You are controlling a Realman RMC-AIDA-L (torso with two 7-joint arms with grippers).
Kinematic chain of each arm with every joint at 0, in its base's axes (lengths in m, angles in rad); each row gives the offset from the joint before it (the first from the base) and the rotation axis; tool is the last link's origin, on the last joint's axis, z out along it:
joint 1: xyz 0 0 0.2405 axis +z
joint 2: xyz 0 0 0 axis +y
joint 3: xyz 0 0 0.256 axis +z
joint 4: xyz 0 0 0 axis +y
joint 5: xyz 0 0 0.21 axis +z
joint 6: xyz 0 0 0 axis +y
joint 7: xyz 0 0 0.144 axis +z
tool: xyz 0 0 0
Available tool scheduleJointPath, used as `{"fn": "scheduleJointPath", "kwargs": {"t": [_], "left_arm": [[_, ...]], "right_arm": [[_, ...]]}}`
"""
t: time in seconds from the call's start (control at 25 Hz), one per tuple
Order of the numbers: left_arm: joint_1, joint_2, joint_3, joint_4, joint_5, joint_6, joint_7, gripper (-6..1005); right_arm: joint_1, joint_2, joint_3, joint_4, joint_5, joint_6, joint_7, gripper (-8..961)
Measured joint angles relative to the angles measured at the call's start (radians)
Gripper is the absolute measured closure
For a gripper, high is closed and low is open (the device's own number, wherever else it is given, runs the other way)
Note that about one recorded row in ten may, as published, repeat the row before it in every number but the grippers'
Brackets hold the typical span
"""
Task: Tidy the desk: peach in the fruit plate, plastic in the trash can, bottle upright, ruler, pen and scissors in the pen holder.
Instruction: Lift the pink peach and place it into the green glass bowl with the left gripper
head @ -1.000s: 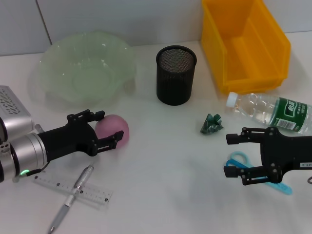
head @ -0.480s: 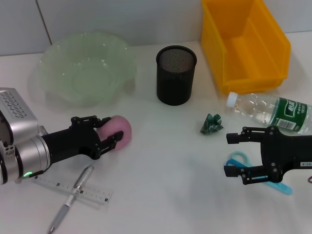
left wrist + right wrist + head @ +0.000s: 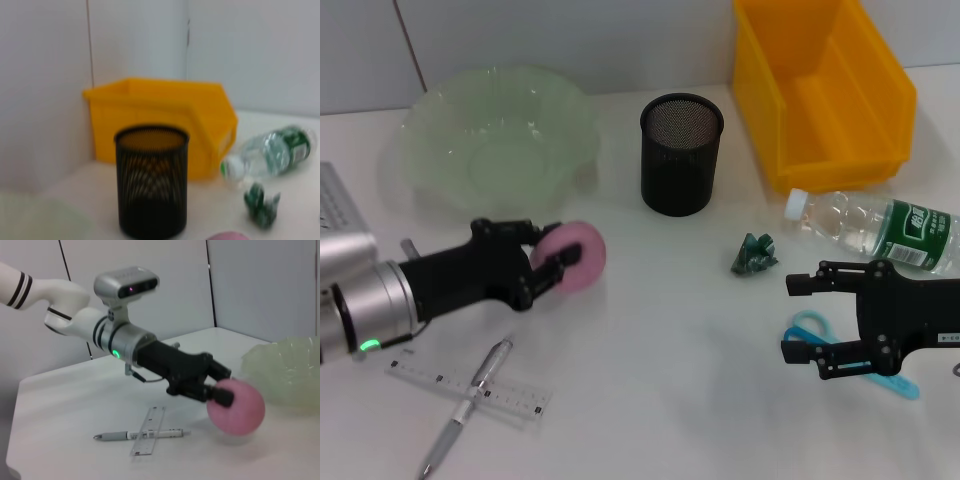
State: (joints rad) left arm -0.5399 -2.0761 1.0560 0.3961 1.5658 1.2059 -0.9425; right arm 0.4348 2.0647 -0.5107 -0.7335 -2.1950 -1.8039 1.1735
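My left gripper (image 3: 552, 250) (image 3: 222, 385) is shut on the pink peach (image 3: 578, 256) (image 3: 235, 406) and holds it just above the table, in front of the pale green fruit plate (image 3: 498, 135). The black mesh pen holder (image 3: 681, 153) (image 3: 151, 181) stands at centre. A crumpled green plastic piece (image 3: 753, 254) lies right of it, beside the lying bottle (image 3: 875, 227). My right gripper (image 3: 801, 318) is open near the blue scissors (image 3: 815, 328). The clear ruler (image 3: 470, 388) and silver pen (image 3: 466, 404) lie crossed at the front left.
The yellow bin (image 3: 820, 88) sits at the back right against the wall. White table surface stretches between the pen holder and the front edge.
My left gripper has lifted the peach off the table and carried it right and toward the back. The right arm has not moved.
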Motion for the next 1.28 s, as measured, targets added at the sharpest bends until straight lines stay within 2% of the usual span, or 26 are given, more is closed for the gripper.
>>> {"fn": "scheduleJointPath", "kwargs": {"t": [0.08,0.12,0.16,0.2,0.32,0.44,0.48,0.52,0.72,0.76,0.92,0.96,1.12,1.28], "left_arm": [[0.000,0.000,0.000,0.000,0.000,0.000,0.000,662],[0.028,0.003,-0.001,0.079,-0.052,0.046,0.002,675],[0.028,0.003,-0.001,0.079,-0.052,0.046,0.002,686],[0.043,0.005,-0.001,0.135,-0.094,0.050,0.003,697],[0.041,0.008,-0.003,0.202,-0.133,0.034,0.009,729],[0.023,0.008,-0.007,0.214,-0.139,-0.007,0.030,743],[0.007,0.007,-0.010,0.213,-0.139,-0.049,0.047,748],[-0.030,0.004,-0.011,0.195,-0.140,-0.148,0.073,753],[-0.077,0.000,-0.011,0.149,-0.150,-0.258,0.120,777],[-0.097,-0.002,-0.010,0.120,-0.188,-0.307,0.177,782],[-0.106,-0.002,-0.008,0.099,-0.234,-0.336,0.222,797],[-0.122,0.000,-0.006,0.060,-0.317,-0.380,0.288,800],[-0.127,0.004,-0.009,0.050,-0.329,-0.400,0.281,815],[-0.127,0.007,0.003,0.054,-0.322,-0.424,0.246,534]], "right_arm": [[0.000,0.000,0.000,0.000,0.000,0.000,0.000,141],[-0.001,0.000,0.000,0.000,0.002,0.000,0.001,141],[-0.001,0.000,0.000,0.000,0.002,0.000,0.001,141],[-0.001,0.000,0.000,0.000,0.003,0.000,0.001,141],[-0.001,0.000,0.000,0.000,0.003,-0.001,0.001,141],[0.000,0.002,0.000,0.000,0.004,-0.001,0.001,141],[0.001,0.004,0.000,0.000,0.004,-0.001,0.001,140],[0.002,0.007,0.000,0.000,0.003,-0.002,0.001,140],[0.003,0.008,0.000,0.000,0.003,-0.002,0.002,140],[0.003,0.008,0.000,0.000,0.003,-0.002,0.002,140],[0.006,0.009,-0.001,-0.001,0.000,-0.002,0.003,140],[0.006,0.009,-0.001,-0.001,0.000,-0.002,0.003,140],[0.011,0.009,-0.005,-0.002,0.000,-0.001,0.011,141],[0.015,0.009,-0.011,-0.006,0.000,0.000,0.025,141]]}}
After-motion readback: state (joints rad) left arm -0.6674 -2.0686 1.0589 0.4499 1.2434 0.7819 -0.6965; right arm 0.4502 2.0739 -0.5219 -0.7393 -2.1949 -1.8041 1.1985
